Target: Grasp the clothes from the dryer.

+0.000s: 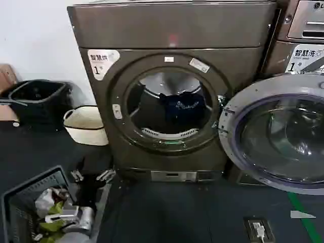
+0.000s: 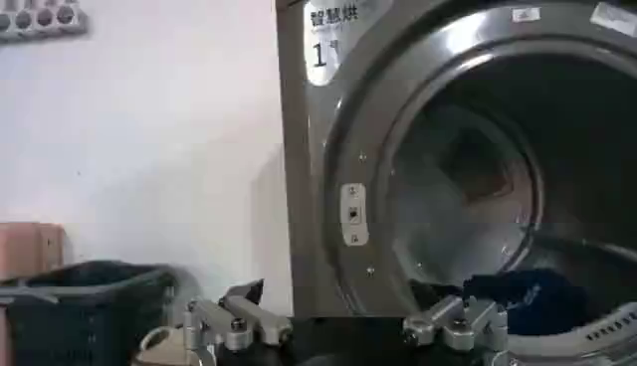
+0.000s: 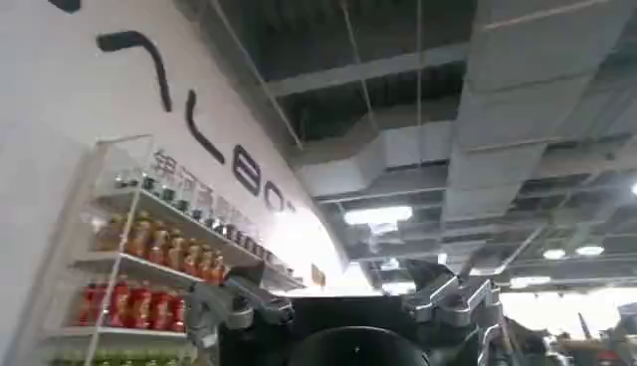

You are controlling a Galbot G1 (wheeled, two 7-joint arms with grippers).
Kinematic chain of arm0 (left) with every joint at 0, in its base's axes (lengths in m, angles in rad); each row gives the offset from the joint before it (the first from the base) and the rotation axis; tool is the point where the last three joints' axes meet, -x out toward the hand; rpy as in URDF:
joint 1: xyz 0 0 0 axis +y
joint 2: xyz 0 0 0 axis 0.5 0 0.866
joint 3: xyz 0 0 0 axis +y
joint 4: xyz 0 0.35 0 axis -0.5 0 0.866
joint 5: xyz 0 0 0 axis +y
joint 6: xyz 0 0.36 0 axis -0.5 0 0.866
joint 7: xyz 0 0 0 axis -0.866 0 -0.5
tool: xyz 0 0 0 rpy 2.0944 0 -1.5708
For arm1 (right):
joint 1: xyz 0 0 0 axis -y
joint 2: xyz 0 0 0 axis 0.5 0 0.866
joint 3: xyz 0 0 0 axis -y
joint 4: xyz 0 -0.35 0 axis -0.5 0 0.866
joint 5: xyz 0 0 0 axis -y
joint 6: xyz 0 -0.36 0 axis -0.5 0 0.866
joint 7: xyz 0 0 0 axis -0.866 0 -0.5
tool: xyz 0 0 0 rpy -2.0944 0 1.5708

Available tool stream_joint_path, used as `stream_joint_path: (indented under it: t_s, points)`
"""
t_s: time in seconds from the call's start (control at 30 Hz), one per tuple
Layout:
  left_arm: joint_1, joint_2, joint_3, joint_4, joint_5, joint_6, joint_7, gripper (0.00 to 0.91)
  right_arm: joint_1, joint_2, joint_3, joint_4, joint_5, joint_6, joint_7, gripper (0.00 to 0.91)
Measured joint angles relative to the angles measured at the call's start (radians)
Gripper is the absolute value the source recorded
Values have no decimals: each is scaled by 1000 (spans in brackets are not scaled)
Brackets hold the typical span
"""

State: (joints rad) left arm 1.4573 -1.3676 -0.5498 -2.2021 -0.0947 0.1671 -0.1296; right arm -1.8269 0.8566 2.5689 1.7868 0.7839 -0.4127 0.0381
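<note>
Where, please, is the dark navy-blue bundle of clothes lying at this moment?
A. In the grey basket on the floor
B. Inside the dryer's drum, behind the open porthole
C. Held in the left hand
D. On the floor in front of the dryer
B: in the head view the clothes sit inside the drum of the dryer, whose door is swung open, while the left hand is open, low by the machine's base, holding nothing.

1. The dryer's (image 1: 172,96) open door (image 1: 276,134) is running off the head view's right edge.
2. The grey basket (image 1: 30,207) is getting cut by the lower left corner.
3. The clothes (image 2: 528,298) are sitting partly behind the left gripper's (image 2: 343,326) fingers (image 2: 458,320) in the left wrist view.
</note>
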Motion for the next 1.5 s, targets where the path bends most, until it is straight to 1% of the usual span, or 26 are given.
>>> stream_joint_path:
  t_s: [1.13, 1.5]
  points:
    - [-10, -2, 48, 8, 17, -13, 19, 907, -27, 19, 28, 8, 48, 16, -23, 907]
    - [-18, 3, 52, 7, 22, -36, 32, 907, -31, 25, 34, 17, 64, 32, -18, 907]
